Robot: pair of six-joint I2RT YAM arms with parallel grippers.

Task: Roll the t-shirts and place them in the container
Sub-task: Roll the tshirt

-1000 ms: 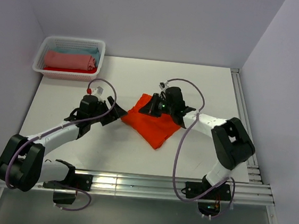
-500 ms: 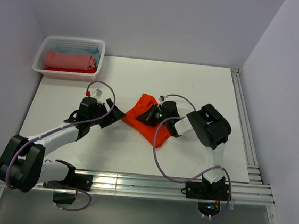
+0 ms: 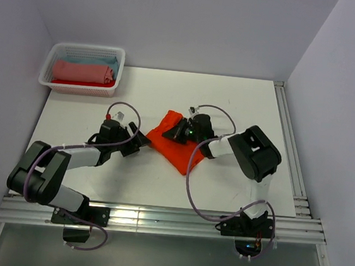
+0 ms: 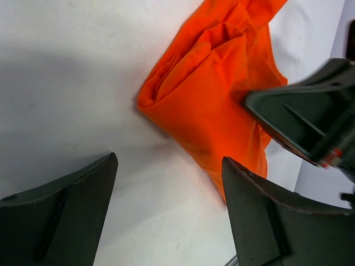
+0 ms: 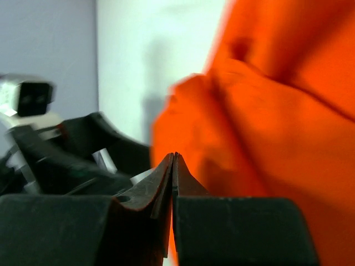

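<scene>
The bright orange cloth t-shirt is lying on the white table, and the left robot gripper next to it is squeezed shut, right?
Not quite. The left gripper is open, not squeezed shut: the left wrist view shows its two fingers spread wide apart. The rest is right: the bright orange cloth t-shirt lies on the white table, with that gripper next to it.

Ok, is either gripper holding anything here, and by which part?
The left gripper is open beside the orange t-shirt, holding nothing. The right gripper is shut over it; whether it pinches cloth cannot be told.
</scene>
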